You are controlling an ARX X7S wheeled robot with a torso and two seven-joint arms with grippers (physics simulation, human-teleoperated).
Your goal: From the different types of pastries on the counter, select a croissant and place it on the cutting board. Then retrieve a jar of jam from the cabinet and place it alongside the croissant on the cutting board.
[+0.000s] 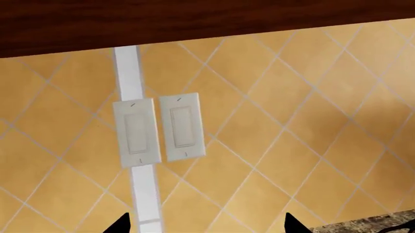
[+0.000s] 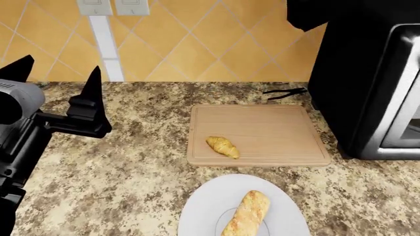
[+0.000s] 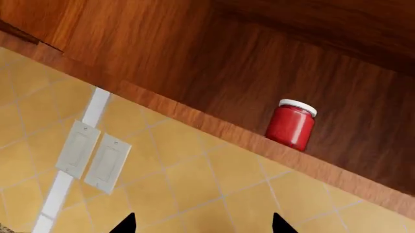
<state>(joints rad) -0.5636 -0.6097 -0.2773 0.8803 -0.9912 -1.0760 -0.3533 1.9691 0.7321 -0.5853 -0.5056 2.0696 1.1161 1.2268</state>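
The croissant lies on the cutting board, near its front left part, on the granite counter. A baguette-like loaf rests on a white plate in front of the board. The red jar of jam with a white lid stands upright on the wooden cabinet shelf, up and ahead of my right gripper, which is open and empty. My left gripper hovers open and empty above the counter, left of the board, facing the tiled wall; in its own view its tips frame the wall.
A large black and silver oven stands right of the board. Two light switches sit on the yellow tiled backsplash under the dark cabinet bottom. A thin black object lies behind the board. Part of my right arm shows above the oven.
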